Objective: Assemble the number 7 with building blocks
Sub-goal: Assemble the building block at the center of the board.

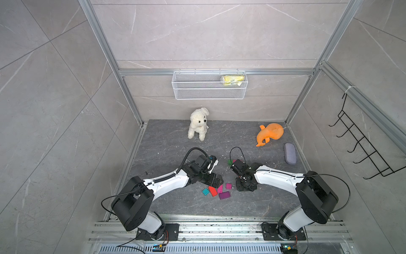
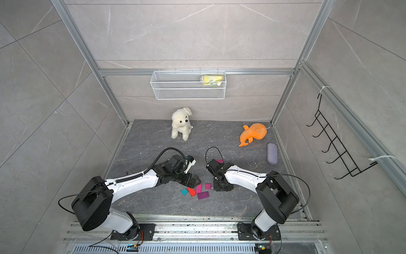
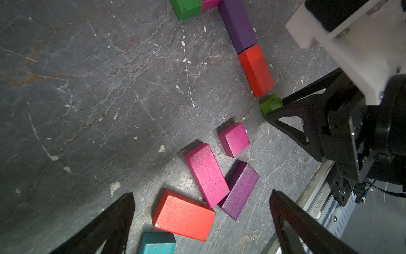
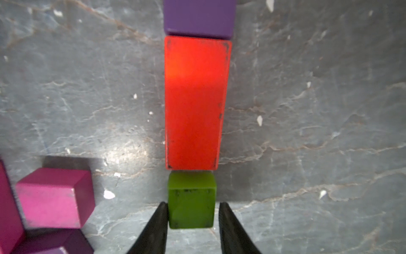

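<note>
Ten building blocks (image 3: 206, 174) lie on the dark desk (image 1: 175, 143): three magenta, two purple, two red, two green, one teal. Five form the number 7 (image 3: 238, 26) just below the centre of both top views, mostly hidden under the right arm: green and magenta as bar, purple and red as stem, a small green cube (image 4: 191, 200) at the stem's end. The right end effector (image 4: 191, 204) straddles that cube, narrowed, one finger touching it, a sliver of desk showing beside the other. The left end effector (image 3: 201, 193) is spread wide and empty over the five loose blocks. One white wire basket (image 1: 208, 92) on the back wall holds one yellow packet (image 1: 232, 80)
</note>
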{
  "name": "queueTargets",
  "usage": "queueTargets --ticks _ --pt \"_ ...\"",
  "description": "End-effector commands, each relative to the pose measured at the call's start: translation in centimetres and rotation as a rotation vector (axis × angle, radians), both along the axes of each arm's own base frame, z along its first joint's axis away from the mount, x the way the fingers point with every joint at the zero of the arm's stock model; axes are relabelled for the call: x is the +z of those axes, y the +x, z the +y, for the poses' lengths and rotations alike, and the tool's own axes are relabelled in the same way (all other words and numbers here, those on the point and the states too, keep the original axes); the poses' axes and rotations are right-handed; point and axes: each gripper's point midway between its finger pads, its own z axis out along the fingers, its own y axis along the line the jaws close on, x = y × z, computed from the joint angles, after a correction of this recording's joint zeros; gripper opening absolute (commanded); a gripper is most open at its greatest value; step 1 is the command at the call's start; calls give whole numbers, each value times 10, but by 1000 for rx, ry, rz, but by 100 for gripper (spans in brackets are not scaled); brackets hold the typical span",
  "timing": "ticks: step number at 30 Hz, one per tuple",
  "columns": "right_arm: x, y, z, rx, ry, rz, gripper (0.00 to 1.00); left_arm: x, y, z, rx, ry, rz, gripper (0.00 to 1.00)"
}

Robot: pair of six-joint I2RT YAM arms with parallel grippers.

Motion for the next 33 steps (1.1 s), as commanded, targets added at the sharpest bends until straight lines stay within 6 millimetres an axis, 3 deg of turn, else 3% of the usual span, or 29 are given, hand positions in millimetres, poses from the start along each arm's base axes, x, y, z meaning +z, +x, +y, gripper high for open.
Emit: queueTargets --ticks 1,33 --pt "0 4 1 11 -22 -12 40 13 5 -8 -7 -41 -15 100" --pt "-4 11 4 -11 -39 -6 37 9 7 -7 -8 -35 -1 100"
